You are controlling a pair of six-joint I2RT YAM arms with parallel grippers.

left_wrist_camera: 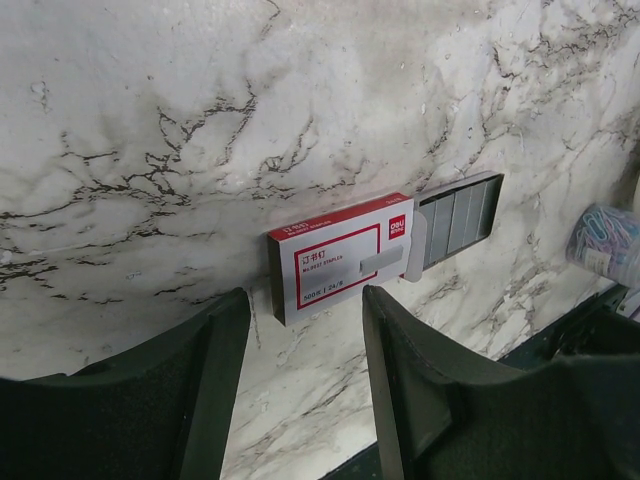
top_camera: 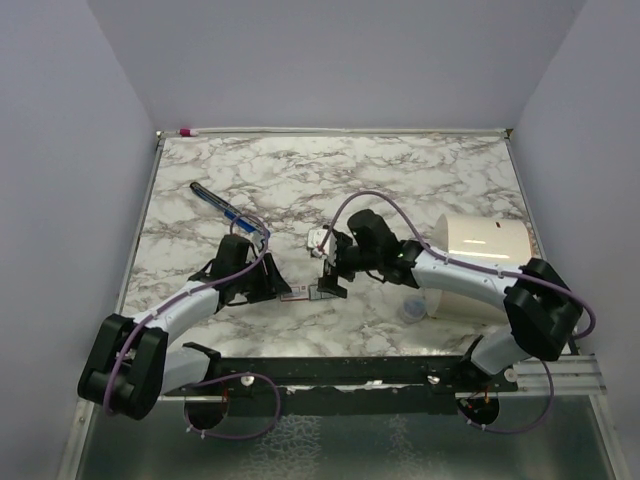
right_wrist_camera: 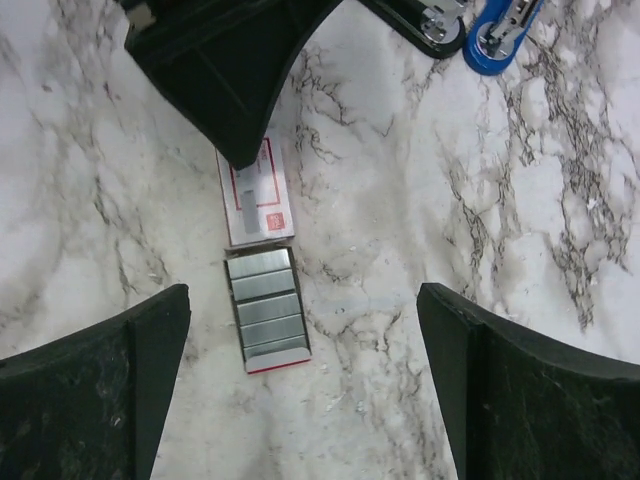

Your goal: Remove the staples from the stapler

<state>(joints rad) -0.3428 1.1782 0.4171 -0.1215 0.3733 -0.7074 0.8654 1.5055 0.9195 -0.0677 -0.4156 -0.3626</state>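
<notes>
A white-and-grey marbled surface point(top_camera: 420, 170) carries everything. Near its front middle lies a small white cardboard sleeve with a red border point(left_wrist_camera: 335, 262). Its inner tray is pulled out at one end, and the tray shows silvery-grey strips of staples point(right_wrist_camera: 265, 305) packed side by side.

The left gripper point(left_wrist_camera: 305, 300) sits low over the surface with its two dark fingers apart and nothing between them. The closed end of the sleeve lies just ahead of its fingertips. In the right wrist view one of these fingers overlaps a corner of the sleeve, but whether it touches cannot be told.

The right gripper point(right_wrist_camera: 302, 295) comes in from the opposite side. Its fingers are spread wide and hold nothing, and the staple tray lies below and between them, nearer one finger.

The small dark-grey and silvery metal stapler point(right_wrist_camera: 432, 18) lies on the surface beyond the sleeve, well apart from the staples. The top edge of the right wrist view cuts it off, and a blue and silvery stapler point(right_wrist_camera: 500, 25) lies just beside it.

From above, the dark stapler and the blue one lie slantwise behind the left gripper. A small white piece with pink-red marks point(top_camera: 318, 240) is part of the right gripper. A cream cylinder point(top_camera: 485, 245) lies on its side at the right, with a small clear tub of coloured paper clips point(left_wrist_camera: 605, 240) near it.
</notes>
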